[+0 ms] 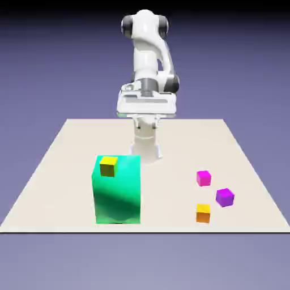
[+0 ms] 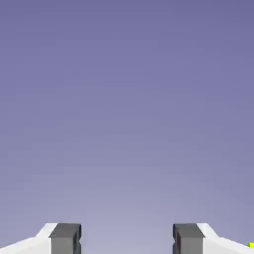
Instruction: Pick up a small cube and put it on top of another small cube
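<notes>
1. The green block stands toward the bench's near left corner, by the near edge. A yellow cube appears to sit on its top. Neither looks like the piece to fetch, and the block's height makes it something to keep the hand clear of.

2. The tool is open, its fingers apart with nothing between them. It is up over the far part of the bench, roughly midway between the side edges, and the hand view takes in mostly backdrop. I judge the step in hand to be the approach, with the grasp not yet made. The next move calls for swinging toward the near right corner and turning the fingers downward.

3. The orange cube lies close to the near edge, right of the middle. The pink-magenta cube lies farther from that edge. Either could serve as the base; which one is meant, I cannot tell.

4. The violet cube, the one to lift, rests on the bench toward the near right corner, apart from both neighbours. It sits turned, so the fingers should line up with its faces before closing, without nudging the others.
</notes>
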